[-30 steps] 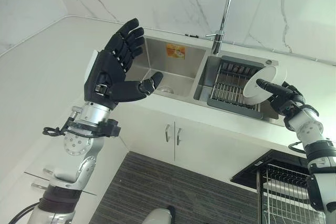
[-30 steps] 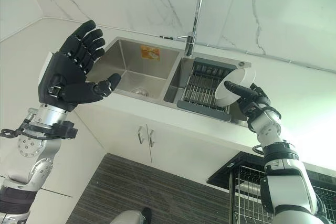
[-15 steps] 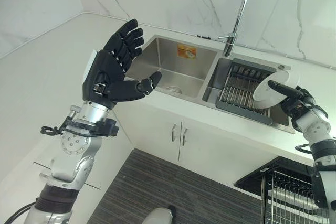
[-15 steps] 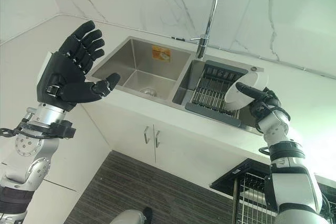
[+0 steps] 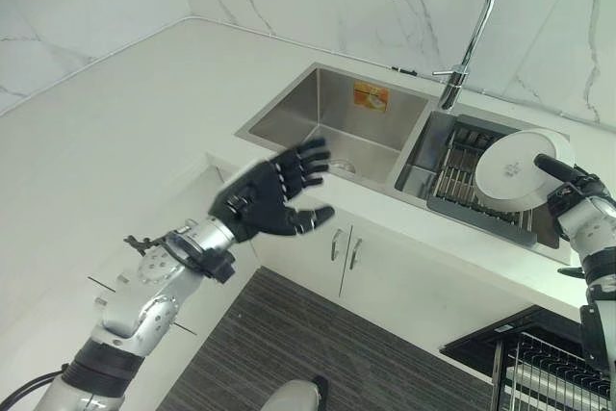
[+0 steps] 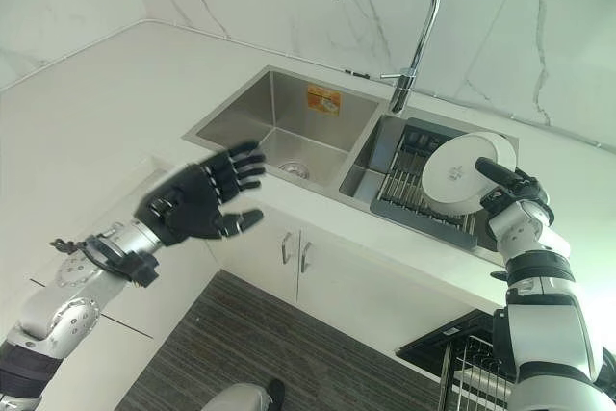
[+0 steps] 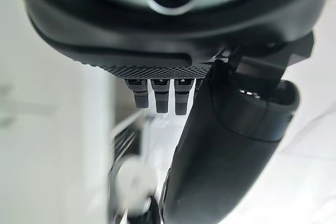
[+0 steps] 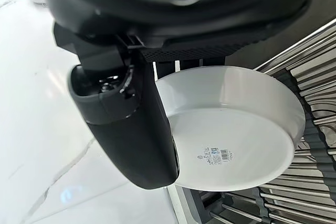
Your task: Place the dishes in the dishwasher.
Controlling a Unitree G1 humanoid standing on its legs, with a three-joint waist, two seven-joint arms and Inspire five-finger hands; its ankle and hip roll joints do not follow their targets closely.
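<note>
Plate [image 5: 521, 172] is held on edge by the right robot hand [image 5: 570, 190] in the drying rack [image 5: 466, 185] in the right basin of the sink [image 5: 332, 117]. Left eye view: the thumb lies across the plate's face, pinching it. The left robot hand [image 5: 269, 199] hangs in front of the surface [image 5: 106, 132], fingers spread and holding nothing. At the lower right the dishwasher rack [image 5: 558, 377] stands pulled out below surface level.

Right eye view: same layout. The plate is still in the drying rack, in front of the faucet [image 6: 409, 21] and to its right.

Left wrist view: straight fingers [image 7: 160, 95] project forward, with nothing between them and the thumb.

Right wrist view: the plate's underside faces the camera, the rim gripped between thumb [image 8: 131, 124] and fingers, with rack bars beyond.

Step in hand, as judged: grasp, with the plate gripped and not yet lifted out. The next move calls for lifting the plate out with the right arm before swinging it toward the dishwasher rack, keeping the plate upright so that its edge drops between the tines.
</note>
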